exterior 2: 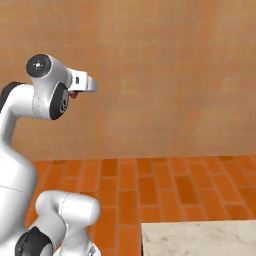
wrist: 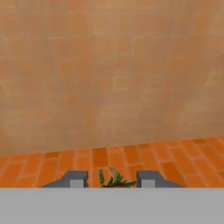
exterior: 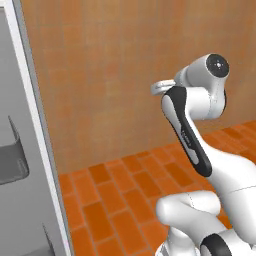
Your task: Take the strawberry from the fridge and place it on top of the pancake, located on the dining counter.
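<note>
Between jaws, strawberry w/ green leaves – clamped, fridge door shelf at left, dining counter corner below right.

Kitchen – open grey fridge door with shelf bins, marble-look dining counter corner, orange tiled floor, tan brick wall.

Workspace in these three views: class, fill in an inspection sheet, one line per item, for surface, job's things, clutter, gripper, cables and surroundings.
Surface: a corner of the dining counter, beige marble-look, bare where visible.
Job's things: strawberry, green leaves showing between the fingertips; fridge at left, door open, grey shelves inside.
Clutter: nothing seen.
Gripper: gripper raised, facing the wall, shut on the strawberry.
Cables: nothing seen.
Surroundings: orange brick-pattern floor, tan tiled wall.
</note>
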Available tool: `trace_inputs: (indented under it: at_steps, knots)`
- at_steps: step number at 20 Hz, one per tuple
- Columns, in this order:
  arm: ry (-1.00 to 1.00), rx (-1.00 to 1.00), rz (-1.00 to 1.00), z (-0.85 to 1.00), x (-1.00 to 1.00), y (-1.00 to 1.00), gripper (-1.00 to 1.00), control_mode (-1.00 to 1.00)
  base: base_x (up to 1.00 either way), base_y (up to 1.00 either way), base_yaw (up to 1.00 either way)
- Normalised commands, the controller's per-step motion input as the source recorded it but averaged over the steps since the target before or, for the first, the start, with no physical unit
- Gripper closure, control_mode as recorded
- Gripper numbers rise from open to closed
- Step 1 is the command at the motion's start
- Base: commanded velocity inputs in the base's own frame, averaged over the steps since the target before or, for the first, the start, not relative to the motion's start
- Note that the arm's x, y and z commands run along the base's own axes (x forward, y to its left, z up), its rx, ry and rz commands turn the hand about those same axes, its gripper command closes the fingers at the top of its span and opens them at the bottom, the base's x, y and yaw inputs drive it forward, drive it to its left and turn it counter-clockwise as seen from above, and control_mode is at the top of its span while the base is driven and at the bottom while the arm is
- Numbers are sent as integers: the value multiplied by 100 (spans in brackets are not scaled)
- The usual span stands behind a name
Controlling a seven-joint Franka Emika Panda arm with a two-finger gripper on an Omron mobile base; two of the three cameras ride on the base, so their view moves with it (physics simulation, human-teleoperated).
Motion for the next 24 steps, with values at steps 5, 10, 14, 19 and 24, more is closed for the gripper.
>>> trace_inputs:
  at_steps: [5,10,14,19,24]
  knots:
    - [0,0,0,0,0,0,100,100,100,-6,2]
    - [0,0,0,0,0,0,100,100,100,-11,-25]
    - [0,0,0,0,0,0,100,100,97,-10,-59]
    - [0,0,0,0,0,0,100,100,61,-2,-84]
    - [0,0,0,0,0,0,100,100,52,-4,-87]
